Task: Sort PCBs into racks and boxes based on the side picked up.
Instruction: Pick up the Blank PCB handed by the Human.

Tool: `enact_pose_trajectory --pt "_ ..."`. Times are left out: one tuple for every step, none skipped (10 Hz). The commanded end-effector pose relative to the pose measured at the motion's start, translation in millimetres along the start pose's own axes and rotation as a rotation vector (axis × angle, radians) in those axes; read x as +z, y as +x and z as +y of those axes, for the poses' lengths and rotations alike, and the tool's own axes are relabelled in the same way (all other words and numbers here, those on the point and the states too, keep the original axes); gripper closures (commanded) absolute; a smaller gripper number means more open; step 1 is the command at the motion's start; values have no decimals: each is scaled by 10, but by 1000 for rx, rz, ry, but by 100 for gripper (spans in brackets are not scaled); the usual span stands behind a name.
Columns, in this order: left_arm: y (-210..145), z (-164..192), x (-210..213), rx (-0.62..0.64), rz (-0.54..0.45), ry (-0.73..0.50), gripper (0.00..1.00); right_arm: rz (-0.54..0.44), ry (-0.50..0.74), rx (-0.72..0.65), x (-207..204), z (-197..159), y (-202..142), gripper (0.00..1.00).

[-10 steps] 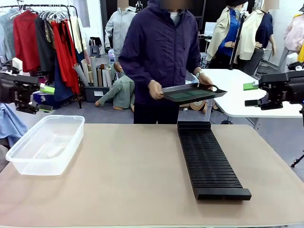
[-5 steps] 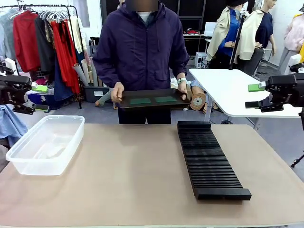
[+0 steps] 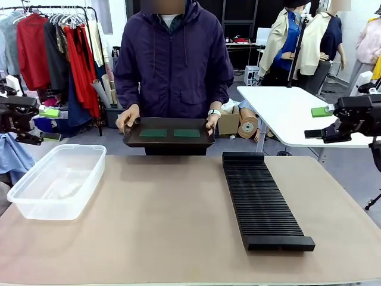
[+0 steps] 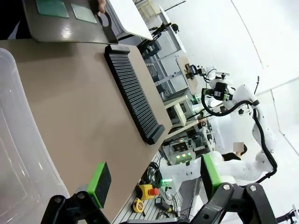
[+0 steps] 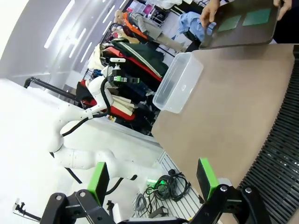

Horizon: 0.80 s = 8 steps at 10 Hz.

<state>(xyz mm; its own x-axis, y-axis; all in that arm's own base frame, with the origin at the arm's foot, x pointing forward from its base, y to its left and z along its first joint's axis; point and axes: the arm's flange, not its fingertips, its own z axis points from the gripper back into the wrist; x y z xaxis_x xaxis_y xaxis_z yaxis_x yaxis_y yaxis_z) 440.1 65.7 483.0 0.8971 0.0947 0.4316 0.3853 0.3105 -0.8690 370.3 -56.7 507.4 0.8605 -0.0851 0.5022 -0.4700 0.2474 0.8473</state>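
L hand (image 4: pixel 153 180), R hand (image 5: pixel 152 179): wide, empty. Person holds tray (image 3: pixel 168 142) w/ 2 PCBs (image 3: pixel 153 133), upper centre, not yet on table (image 3: pixel 166 202). Risk: tray tilts, PCBs slide.

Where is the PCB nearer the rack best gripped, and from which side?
Probably from above: the PCB lies flat inside the tray, whose raised rim blocks a sideways approach. Pinch its near and far edges, since the other PCB lies close beside it.
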Motion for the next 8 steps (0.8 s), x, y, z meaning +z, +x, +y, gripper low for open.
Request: enact_pose_trajectory --pt "-9 11 30 -19 -27 -50 0 36 35 43 44 -30 65 0" --pt "-17 -9 3 -64 -15 -10 0 0 0 0 0 0 0 0" --pt "1 -4 12 0 -6 -7 0 0 0 0 0 0 0 0" --pt "1 -4 12 0 -6 -7 0 0 0 0 0 0 0 0" --pt "1 -4 12 0 -6 -7 0 0 0 0 0 0 0 0" --pt "1 -4 12 0 -6 -7 0 0 0 0 0 0 0 0" --pt "1 -4 12 0 -6 -7 0 0 0 0 0 0 0 0" --pt "1 -4 12 0 -6 -7 0 0 0 0 0 0 0 0"
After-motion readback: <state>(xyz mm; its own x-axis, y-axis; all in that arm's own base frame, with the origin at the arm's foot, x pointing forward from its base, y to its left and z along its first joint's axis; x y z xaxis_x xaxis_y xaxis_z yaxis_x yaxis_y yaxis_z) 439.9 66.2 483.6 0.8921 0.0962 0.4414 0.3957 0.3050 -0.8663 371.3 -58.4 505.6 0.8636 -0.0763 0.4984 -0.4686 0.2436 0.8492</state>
